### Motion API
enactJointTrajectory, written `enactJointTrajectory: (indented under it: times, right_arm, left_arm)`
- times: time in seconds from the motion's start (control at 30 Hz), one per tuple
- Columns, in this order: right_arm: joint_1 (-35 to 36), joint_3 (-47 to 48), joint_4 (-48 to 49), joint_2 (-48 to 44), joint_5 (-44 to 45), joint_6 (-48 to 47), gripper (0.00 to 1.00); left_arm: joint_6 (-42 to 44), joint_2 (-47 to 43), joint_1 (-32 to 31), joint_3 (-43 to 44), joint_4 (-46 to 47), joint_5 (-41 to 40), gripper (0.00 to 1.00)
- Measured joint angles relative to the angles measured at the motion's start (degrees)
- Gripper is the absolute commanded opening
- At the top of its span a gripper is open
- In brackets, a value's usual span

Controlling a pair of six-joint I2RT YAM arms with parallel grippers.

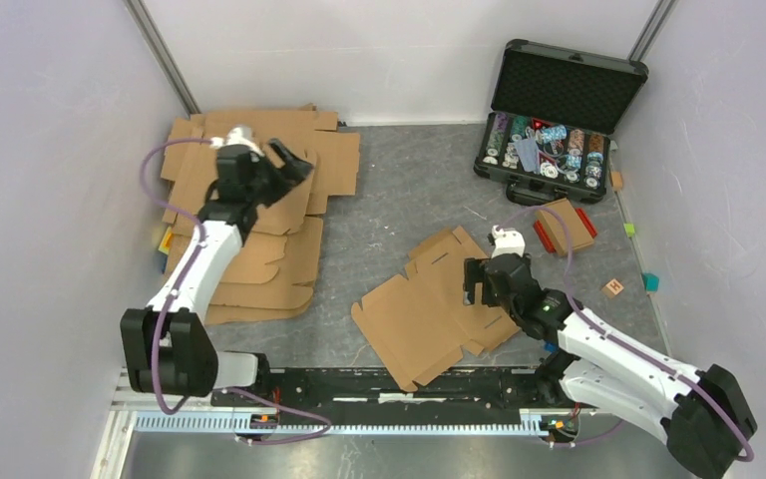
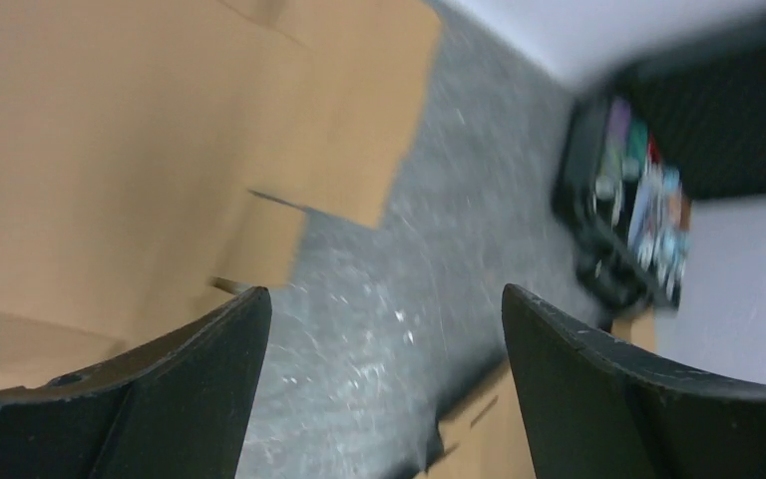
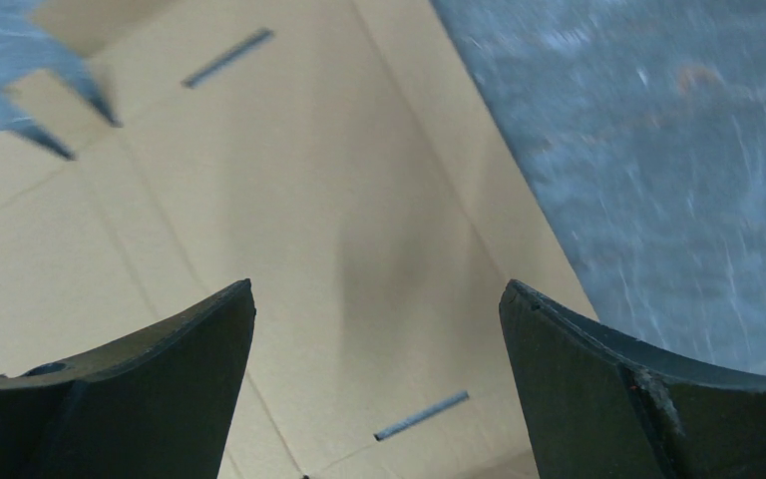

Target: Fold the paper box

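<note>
Both spread wide, empty: left tool, right tool.

The paper box lies flat on the worktop, near the middle and close to the front edge, just beyond the arm bases. The right fingers hang over its right-hand side. Over on the left, towards the back, a stack of cardboard blanks is spread out, with the left fingers above its rear part. In the far right corner sits a case with chips in it. A small folded box lies just in front of the case, and a few small blocks sit along the right edge.
</note>
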Motion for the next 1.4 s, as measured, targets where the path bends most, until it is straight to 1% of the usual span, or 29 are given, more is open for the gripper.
enactJointTrajectory:
  times: [0.03,0.1,0.2,0.27,0.33,0.43,0.6,0.63,0.67,0.73,0.77,0.83,0.97,1.07,1.1,1.2,1.27,1.3,1.4]
  right_arm:
    - [-0.02,0.13,-1.62,0.57,1.57,2.58,0.98]
    - [-0.02,0.59,-5.51,2.21,4.42,7.76,0.98]
    - [-0.02,2.45,-12.98,6.62,8.33,14.88,0.98]
    - [-0.02,4.22,-17.88,9.66,10.49,18.36,0.97]
    - [-0.02,5.57,-20.94,11.37,11.74,20.11,0.95]
    - [-0.02,6.78,-24.09,12.55,12.63,21.51,0.95]
    - [-0.02,6.95,-28.48,10.91,13.2,23.04,0.95]
    - [-0.02,6.93,-29.09,9.94,13.09,23.32,0.95]
    - [-0.02,6.82,-29.42,8.92,13.0,23.54,0.95]
    - [-0.02,6.03,-29.59,6.23,12.39,24.02,0.95]
    - [-0.02,5.44,-29.53,4.85,12.04,24.13,0.95]
    - [-0.02,4.04,-29.55,2.4,11.37,24.33,0.94]
    - [-0.02,2.43,-29.49,-0.28,10.67,24.33,0.94]
    - [-0.02,2.08,-29.0,-1.73,10.43,24.3,0.94]
    - [-0.02,2.05,-28.68,-2.19,10.34,24.28,0.94]
    - [-0.02,1.6,-26.88,-3.52,9.38,23.8,0.94]
    - [-0.02,0.92,-25.51,-4.42,8.61,23.32,0.94]
    - [-0.02,0.44,-24.76,-4.98,8.22,23.1,0.94]
    - [-0.02,-1.01,-23.21,-6.8,7.39,22.43,0.94]
  left_arm:
    - [0.94,0.39,-2.43,0.13,0.11,0.83,0.9]
    - [3.8,2.12,-9.42,0.52,0.33,1.46,0.9]
    - [7.91,5.7,-18.49,0.96,0.37,2.36,0.9]
    - [10.6,9.29,-24.02,1.95,0.15,2.75,0.86]
    - [12.79,13.86,-28.44,3.89,0.02,4.24,0.82]
    - [15.89,21.35,-32.44,7.54,0.24,6.88,0.8]
    - [21.49,30.86,-36.83,12.57,-0.83,7.56,0.8]
    - [22.25,31.98,-37.38,13.29,-1.09,7.63,0.79]
    - [23.15,33.09,-37.99,14.08,-1.49,7.69,0.72]
    - [24.04,34.97,-38.99,15.41,-1.77,8.26,0.55]
    - [24.26,35.52,-39.28,15.78,-1.86,8.59,0.48]
    - [25.24,36.35,-39.65,16.26,-1.92,9.62,0.4]
    - [26.56,37.05,-40.0,16.52,-2.08,11.28,0.38]
    - [26.67,37.38,-40.28,16.57,-2.32,11.54,0.31]
    - [26.86,37.38,-40.41,16.57,-2.54,11.56,0.27]
    - [27.23,37.38,-40.83,16.57,-2.91,11.19,0.21]
    - [27.32,37.38,-40.92,16.55,-3.04,10.99,0.1]
    - [27.36,37.38,-40.92,16.57,-3.06,10.6,0.02]
    - [27.89,37.38,-40.92,16.48,-3.08,9.22,0.02]
